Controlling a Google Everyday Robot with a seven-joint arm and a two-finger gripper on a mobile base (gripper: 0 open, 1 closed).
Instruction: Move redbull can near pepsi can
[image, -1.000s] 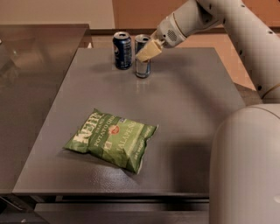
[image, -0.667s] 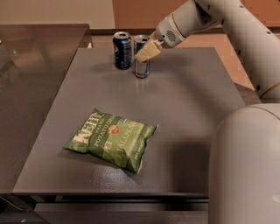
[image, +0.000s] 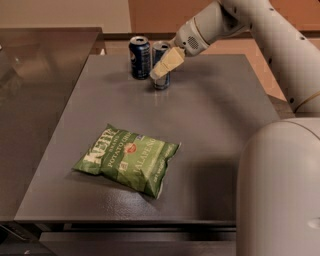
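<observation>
Gripper (image: 158, 73) at redbull (image: 161, 83), just beside pepsi (image: 140, 57), grip open; risk: sideways drag on pull-out tipping redbull into pepsi, toppling both.

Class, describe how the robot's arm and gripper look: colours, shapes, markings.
The arm is off-white, built of smooth rounded tubular shells, with a dark seam ring at the wrist and small dark dots along the forearm. No loose cables show. The gripper, by the redbull can, is a pale cream tapered wedge.
</observation>
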